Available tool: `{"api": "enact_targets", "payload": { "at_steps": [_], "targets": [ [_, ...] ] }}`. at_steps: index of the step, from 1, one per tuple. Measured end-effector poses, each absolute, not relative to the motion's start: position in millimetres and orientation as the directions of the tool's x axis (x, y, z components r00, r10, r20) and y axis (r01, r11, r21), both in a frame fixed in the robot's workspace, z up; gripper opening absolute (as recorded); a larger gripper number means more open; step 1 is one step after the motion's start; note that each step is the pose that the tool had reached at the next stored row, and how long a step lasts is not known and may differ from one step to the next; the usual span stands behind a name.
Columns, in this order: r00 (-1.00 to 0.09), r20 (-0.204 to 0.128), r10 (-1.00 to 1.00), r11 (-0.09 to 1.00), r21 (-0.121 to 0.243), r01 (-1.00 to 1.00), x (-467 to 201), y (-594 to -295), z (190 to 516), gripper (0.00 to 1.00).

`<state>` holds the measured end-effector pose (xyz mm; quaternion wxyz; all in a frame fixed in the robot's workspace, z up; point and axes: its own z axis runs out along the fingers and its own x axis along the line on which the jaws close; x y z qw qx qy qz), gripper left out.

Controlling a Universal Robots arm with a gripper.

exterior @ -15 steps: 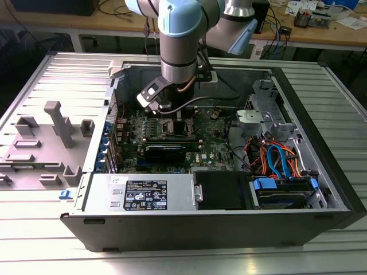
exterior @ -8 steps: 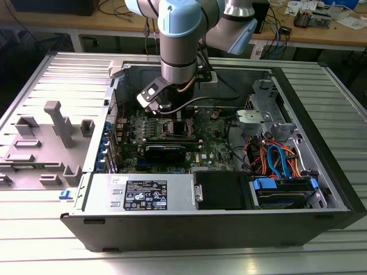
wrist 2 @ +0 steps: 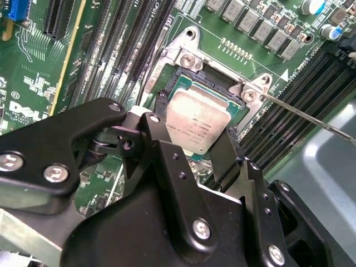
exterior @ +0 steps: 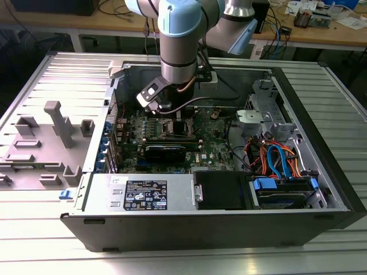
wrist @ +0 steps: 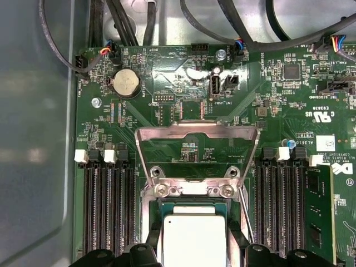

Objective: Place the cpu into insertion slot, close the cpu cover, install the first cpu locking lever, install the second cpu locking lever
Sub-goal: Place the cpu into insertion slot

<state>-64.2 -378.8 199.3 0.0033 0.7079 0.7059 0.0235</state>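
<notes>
The cpu point(wrist 2: 197, 123) point(wrist: 193, 238) is a small square chip with a silver-grey top. It sits between the two black fingers point(wrist 2: 161, 103) of my gripper point(wrist 2: 198, 118) point(wrist: 194, 243), which is shut on two opposite edges of it. The chip lies directly over the insertion slot point(wrist: 194, 192) point(wrist 2: 186, 58), the metal-rimmed socket on the green motherboard; whether it rests in it I cannot tell. The cpu cover point(wrist: 197, 132) stands swung open behind the socket. A thin wire locking lever point(wrist 2: 311, 118) juts out beside the socket. In the exterior view the gripper point(exterior: 167, 117) reaches down into the open computer case point(exterior: 321, 143).
Long black memory slots point(wrist: 105, 211) point(wrist: 278, 211) flank the socket, one holding a green module point(wrist: 318, 217). A black card point(exterior: 165, 150), the power supply point(exterior: 143, 192) and orange and blue cables point(exterior: 275, 160) fill the case. Grey fixtures point(exterior: 57, 123) stand at the exterior view's left.
</notes>
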Motion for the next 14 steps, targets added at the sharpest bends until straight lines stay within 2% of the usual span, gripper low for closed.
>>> {"api": "enact_targets", "payload": {
  "at_steps": [14],
  "targets": [
    [0.002,0.025,1.000,-0.003,0.038,0.999,-63.7,-378.8,196.9,0.54]
  ]
}}
